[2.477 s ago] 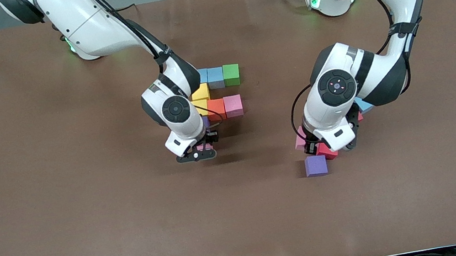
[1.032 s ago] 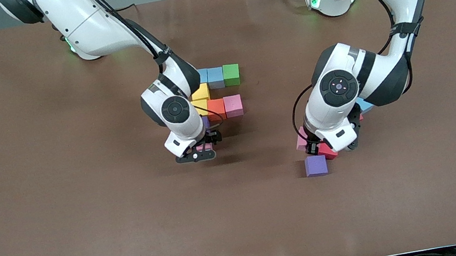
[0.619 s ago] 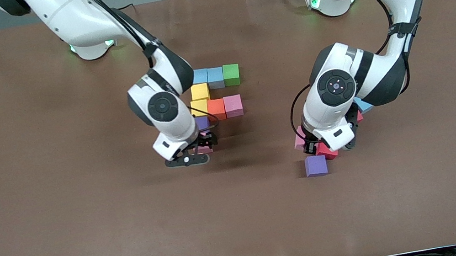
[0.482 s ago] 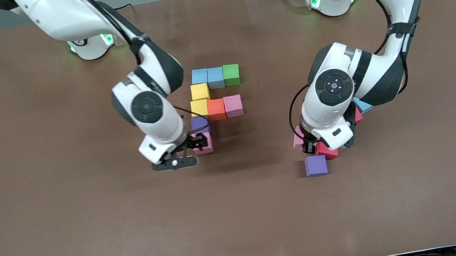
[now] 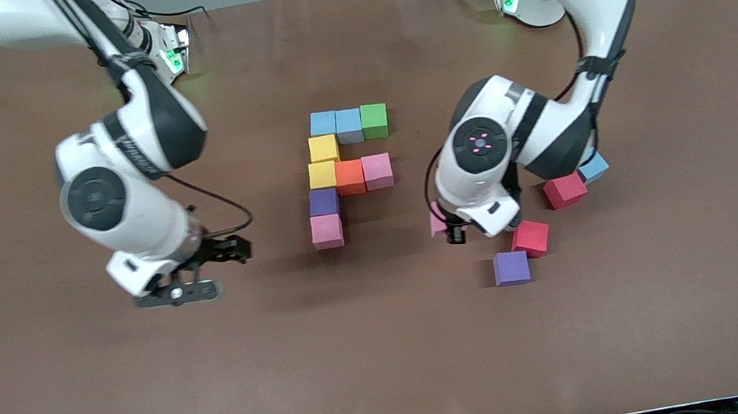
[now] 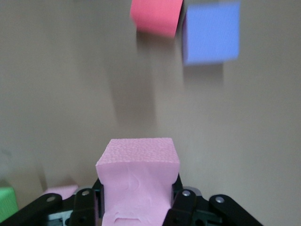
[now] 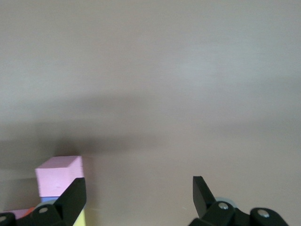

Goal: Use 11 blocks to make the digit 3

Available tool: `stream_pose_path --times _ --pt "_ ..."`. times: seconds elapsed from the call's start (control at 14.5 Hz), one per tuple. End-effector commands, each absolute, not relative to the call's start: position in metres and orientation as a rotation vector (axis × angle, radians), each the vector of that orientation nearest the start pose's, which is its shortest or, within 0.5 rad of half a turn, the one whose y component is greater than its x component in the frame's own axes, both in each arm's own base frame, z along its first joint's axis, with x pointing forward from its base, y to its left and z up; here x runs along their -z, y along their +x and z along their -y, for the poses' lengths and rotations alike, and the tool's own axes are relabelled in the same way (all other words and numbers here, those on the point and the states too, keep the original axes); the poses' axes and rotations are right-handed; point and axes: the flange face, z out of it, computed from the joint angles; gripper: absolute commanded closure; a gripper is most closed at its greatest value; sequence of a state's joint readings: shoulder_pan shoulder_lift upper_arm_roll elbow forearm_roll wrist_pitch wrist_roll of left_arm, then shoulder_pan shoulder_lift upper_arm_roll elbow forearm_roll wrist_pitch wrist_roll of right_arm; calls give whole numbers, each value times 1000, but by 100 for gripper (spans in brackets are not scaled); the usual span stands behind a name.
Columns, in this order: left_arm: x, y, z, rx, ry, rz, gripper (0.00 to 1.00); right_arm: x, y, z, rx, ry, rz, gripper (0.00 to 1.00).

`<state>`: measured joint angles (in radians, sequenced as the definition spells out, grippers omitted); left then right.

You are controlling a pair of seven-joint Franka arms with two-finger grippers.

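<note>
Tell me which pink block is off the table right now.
The pink block clamped in the left gripper. The other two sit in the figure: one beside the orange block, one at the end nearest the front camera.

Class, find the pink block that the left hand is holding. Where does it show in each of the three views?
Front view: the held pink block peeks out beside the left hand.
Left wrist view: it fills the foreground, clamped in the hand.
Right wrist view: not in it; the pink cube there ends the figure.
Shared landmark: the loose purple block, also in the left wrist view.
</note>
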<state>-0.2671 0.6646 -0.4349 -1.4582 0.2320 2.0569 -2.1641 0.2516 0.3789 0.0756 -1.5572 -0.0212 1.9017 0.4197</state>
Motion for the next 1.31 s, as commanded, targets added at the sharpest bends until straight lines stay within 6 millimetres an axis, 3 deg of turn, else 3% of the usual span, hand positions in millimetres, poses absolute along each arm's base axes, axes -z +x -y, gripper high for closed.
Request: stream_pose_path --times 0.0,0.28,0.41,0.55,0.83,1.03,1.24 --pt "-309 580 442 -122 -2375 2160 83 -446 634 -129 -133 -3125 -303 0" --pt "-289 566 475 -144 -2433 2200 83 -470 636 -62 -239 -3131 -149 0" --pt "-274 566 493 -139 -2413 2248 83 -484 635 -46 -268 -3139 -151 0" --pt "-255 566 505 -141 -2374 2283 83 -495 634 -32 -295 -3141 -177 0" --pt "-232 549 523 -136 -2388 2242 82 -505 632 33 -301 -3143 -36 0" --pt "-213 536 536 -154 -2394 2234 82 -534 623 75 -324 -3133 -12 0" --pt "-199 527 542 -161 -2394 2209 81 -547 622 87 -304 -3135 -5 0"
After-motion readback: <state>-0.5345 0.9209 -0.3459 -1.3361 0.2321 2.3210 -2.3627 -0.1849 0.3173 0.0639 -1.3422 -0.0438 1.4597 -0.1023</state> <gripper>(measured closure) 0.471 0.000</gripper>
